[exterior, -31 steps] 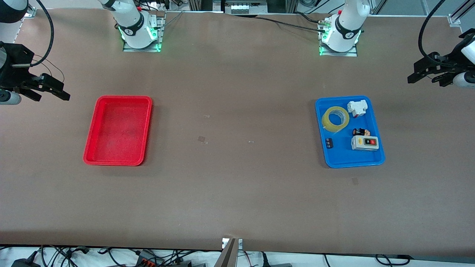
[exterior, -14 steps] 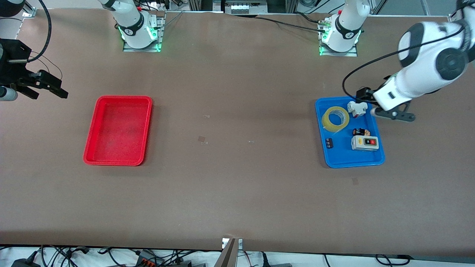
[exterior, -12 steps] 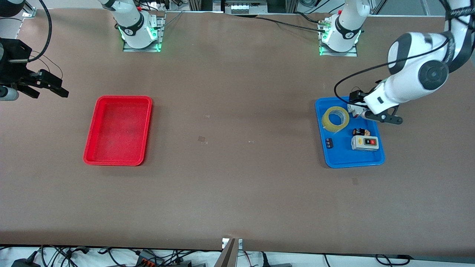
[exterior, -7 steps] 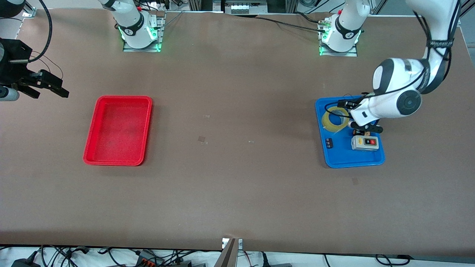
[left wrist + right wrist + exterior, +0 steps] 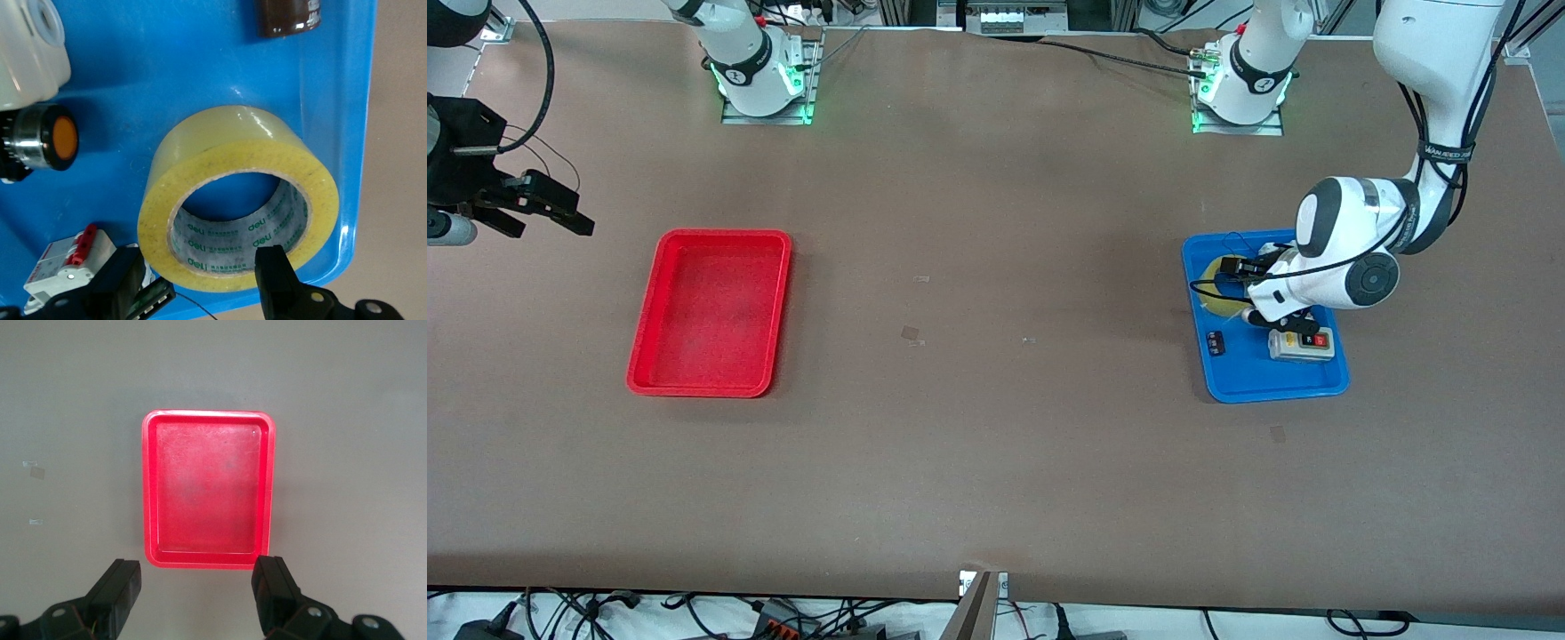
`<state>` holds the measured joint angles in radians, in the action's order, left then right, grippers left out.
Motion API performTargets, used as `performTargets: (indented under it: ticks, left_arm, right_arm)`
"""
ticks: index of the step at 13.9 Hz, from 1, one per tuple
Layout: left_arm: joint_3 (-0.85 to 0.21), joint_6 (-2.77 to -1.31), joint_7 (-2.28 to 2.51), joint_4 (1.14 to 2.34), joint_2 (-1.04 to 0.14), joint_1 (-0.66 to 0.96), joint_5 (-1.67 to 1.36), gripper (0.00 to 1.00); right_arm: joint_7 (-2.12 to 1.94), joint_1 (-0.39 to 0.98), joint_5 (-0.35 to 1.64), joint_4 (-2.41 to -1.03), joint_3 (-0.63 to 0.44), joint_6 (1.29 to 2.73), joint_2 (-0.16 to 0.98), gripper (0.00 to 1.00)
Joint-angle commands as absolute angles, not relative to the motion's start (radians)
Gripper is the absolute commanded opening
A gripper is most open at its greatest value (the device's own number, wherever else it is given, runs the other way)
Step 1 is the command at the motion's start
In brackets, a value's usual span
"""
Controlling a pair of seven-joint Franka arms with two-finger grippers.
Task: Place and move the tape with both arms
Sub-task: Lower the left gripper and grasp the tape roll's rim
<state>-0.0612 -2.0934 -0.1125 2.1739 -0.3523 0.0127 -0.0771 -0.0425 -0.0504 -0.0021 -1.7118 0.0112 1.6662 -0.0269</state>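
Left gripper, black and two-fingered, has come down in the past couple of seconds from the left arm's end of the table to sit low over the blue plastic tray. Its fingers are spread apart, and nothing is clamped yet. One finger hangs over the hollow centre of the roll of translucent yellow packing tape; the other is just outside the roll's wall, so the wall sits between them. This looks like the start of the pick, and closing would likely pinch that wall.

Right gripper, also spread and empty, waits over the bare table toward the right arm's end, beside the red plastic tray, which is empty.

The tape lies flat in the blue tray, in the part farther from the front camera, near an orange-capped push button, a small white and grey switch box and a small dark component.
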Motion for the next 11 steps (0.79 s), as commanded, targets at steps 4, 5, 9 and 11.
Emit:
performTargets:
  ticks: [4,5,9,11]
  left_arm:
    - [-0.063,-2.079,-0.107,2.161,-0.356,0.008,-0.086,0.83]
    - [-0.064,-2.077,-0.107,2.160,-0.359,0.008,-0.086,0.83]
    - [-0.063,-2.074,-0.104,2.126,-0.393,0.009,-0.086,0.83]
    - [-0.063,-2.074,-0.104,2.111,-0.399,0.006,-0.086,0.83]
  right_arm:
    - [-0.049,-0.061,0.011,-1.697,0.023,1.654,-0.026,1.00]
    - [-0.049,-0.061,0.011,-1.697,0.023,1.654,-0.026,1.00]
    - [-0.049,-0.061,0.012,-1.697,0.023,1.652,-0.026,1.00]
    - [-0.049,-0.061,0.011,-1.697,0.023,1.652,-0.026,1.00]
